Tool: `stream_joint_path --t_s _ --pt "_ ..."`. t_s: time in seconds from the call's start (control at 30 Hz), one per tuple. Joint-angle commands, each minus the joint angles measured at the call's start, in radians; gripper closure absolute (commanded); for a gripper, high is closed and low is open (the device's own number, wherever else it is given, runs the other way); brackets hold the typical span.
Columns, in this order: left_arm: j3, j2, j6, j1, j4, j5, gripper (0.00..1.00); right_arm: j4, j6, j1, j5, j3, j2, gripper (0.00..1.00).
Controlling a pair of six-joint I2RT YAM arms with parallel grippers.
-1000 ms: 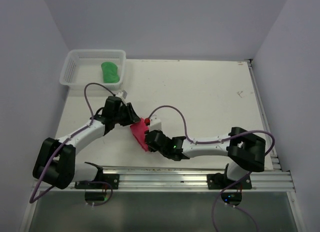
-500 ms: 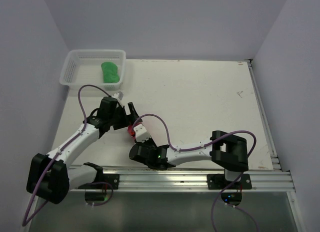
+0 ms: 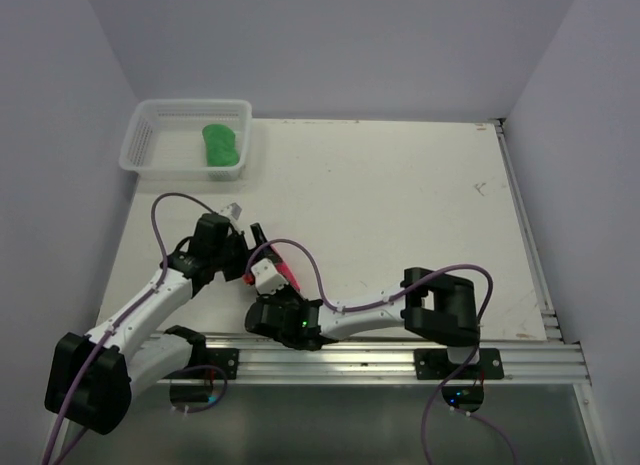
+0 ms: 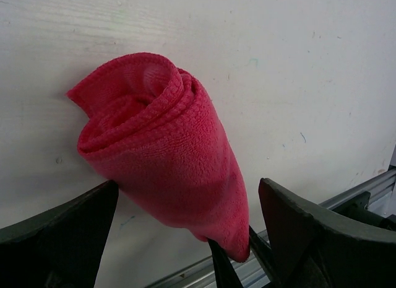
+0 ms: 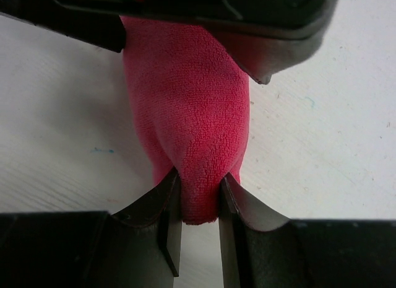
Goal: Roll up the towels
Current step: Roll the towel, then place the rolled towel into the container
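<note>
The pink-red towel [image 4: 162, 153] is a rolled bundle on the white table, tapering toward one end. My right gripper [image 5: 198, 198] is shut on that narrow end [image 5: 197, 204]. My left gripper [image 4: 189, 187] stands wide open, one finger on each side of the roll, neither pressing it. In the top view both grippers meet at the near left, the left gripper [image 3: 256, 249] just behind the right gripper [image 3: 274, 283], with a strip of the pink-red towel [image 3: 287, 273] showing. The green towel [image 3: 221, 145] lies rolled in the basket.
A white mesh basket [image 3: 150, 135] sits at the table's far left corner. The metal rail [image 3: 380, 350] runs along the near edge, just in front of the right wrist. The right arm's cable [image 3: 310, 275] loops over the towel area.
My left gripper has opened and let go of the pink-red towel. The right arm has swung left and toward the near edge, still pinching the towel's end.
</note>
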Motion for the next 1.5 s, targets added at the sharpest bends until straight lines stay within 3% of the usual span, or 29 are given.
stream_joint_path --t_s 0.0,0.27,0.63,1.0,1.17,1.33,1.4,1.47 --pt "-0.020 -0.025 -0.032 0.001 0.010 0.030 0.00 0.043 -0.019 0.032 0.078 0.054 0.032 0.78" --pt "-0.093 -0.002 -0.042 -0.006 0.049 0.024 0.01 0.054 -0.137 0.108 0.172 0.160 0.136 0.77" --pt "-0.118 0.026 -0.027 -0.006 0.062 0.013 0.19 0.080 -0.229 0.136 0.209 0.231 0.225 0.73" --pt "-0.110 0.055 0.019 -0.006 0.022 -0.057 0.18 0.166 -0.306 0.147 0.210 0.234 0.239 0.71" --pt "-0.073 0.139 0.039 -0.006 0.022 -0.074 0.27 0.205 -0.326 0.154 0.207 0.215 0.233 0.69" --pt "-0.058 0.193 0.047 -0.006 0.026 -0.091 0.44 0.245 -0.346 0.162 0.199 0.200 0.222 0.65" --pt "-0.056 0.211 0.050 -0.006 0.021 -0.099 0.54 0.255 -0.339 0.162 0.199 0.182 0.205 0.62" --pt "-0.055 0.227 0.051 -0.006 0.016 -0.109 0.57 0.273 -0.339 0.165 0.201 0.162 0.187 0.56"
